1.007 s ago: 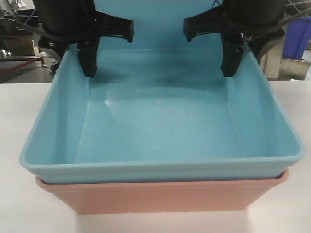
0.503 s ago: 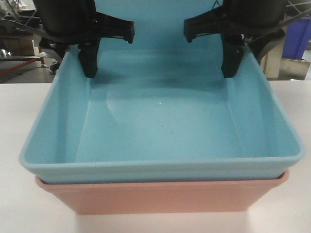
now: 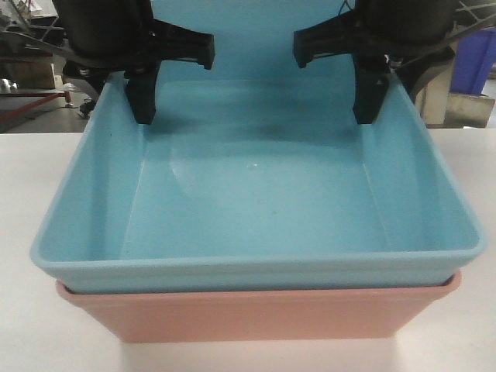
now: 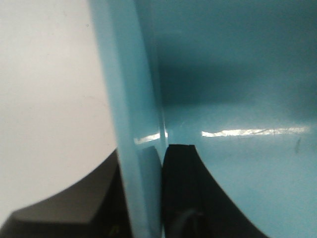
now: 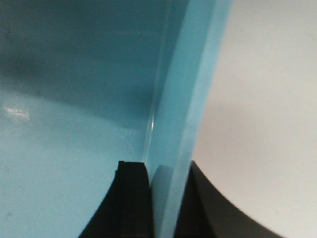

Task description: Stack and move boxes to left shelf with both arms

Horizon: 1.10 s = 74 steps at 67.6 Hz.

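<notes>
At the centre of the front view, the blue tub [image 3: 256, 201] is seen nested inside the pink tub [image 3: 256, 314], with its rim lying just above the pink rim. The stack is seen against the white worktop [image 3: 23, 232]. Whether it rests there or is raised a little cannot be told, because the underside of the pink base is not shown clearly.

Toward the upper left of the frame, the left claw [image 3: 132, 93] is pinching the left side wall of the blue tub. One black finger is seen inside the tub, and in the left wrist view the wall is held tightly between the inner and the outer finger. Toward the upper right, the right claw [image 3: 381, 93] is pressed onto the right side wall in the same manner, which is confirmed by the right wrist view. As far as can be seen, the pink tub is touched by neither claw.

The stacking is therefore judged as done, and the grip from both sides as made. What is left is the carrying and the setting down. The left shelf is not shown in any view, so the way to it cannot be estimated. Only a dark blue bin [image 3: 473, 58] is noticed in the upper right corner, behind the worktop.
</notes>
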Each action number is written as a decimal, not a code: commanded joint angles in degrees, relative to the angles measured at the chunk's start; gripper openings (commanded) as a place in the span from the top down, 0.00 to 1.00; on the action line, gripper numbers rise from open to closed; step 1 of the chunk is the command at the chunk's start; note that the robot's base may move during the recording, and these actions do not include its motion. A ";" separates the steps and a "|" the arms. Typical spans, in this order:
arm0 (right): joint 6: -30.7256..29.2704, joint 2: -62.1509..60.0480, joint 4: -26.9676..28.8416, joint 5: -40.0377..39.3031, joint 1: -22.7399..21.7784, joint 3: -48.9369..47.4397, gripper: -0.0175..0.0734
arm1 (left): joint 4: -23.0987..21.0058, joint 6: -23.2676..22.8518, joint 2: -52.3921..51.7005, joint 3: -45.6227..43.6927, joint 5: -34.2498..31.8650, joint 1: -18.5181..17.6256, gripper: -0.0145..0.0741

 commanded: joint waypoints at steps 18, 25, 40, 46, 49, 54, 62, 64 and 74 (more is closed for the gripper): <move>-0.84 -2.29 4.13 -15.37 2.13 -2.55 0.75 | -2.07 0.26 -2.68 -3.33 -14.09 -3.07 0.84; -0.84 -2.29 4.13 -15.37 2.13 -2.55 0.75 | -2.07 0.26 -2.68 -3.33 -14.09 -3.07 0.84; -0.84 -2.30 4.13 -15.37 2.07 -2.55 0.75 | -2.07 0.26 -2.68 -3.33 -14.09 -3.07 0.84; -0.84 -2.30 4.13 -15.37 2.07 -2.55 0.75 | -2.07 0.26 -2.68 -3.33 -14.09 -3.07 0.84; -0.84 -2.30 4.13 -15.37 2.07 -2.55 0.75 | -2.07 0.26 -2.68 -3.33 -14.09 -3.07 0.84; -0.84 -2.30 4.13 -15.37 2.07 -2.55 0.75 | -2.07 0.26 -2.68 -3.33 -14.09 -3.07 0.84; -0.84 -2.30 4.13 -15.37 2.07 -2.55 0.75 | -2.07 0.26 -2.68 -3.33 -14.09 -3.07 0.84; -0.84 -2.30 4.13 -15.37 2.07 -2.55 0.75 | -2.07 0.26 -2.68 -3.33 -14.09 -3.07 0.84; -0.84 -2.30 4.13 -15.37 2.07 -2.55 0.75 | -2.07 0.26 -2.68 -3.33 -14.09 -3.07 0.84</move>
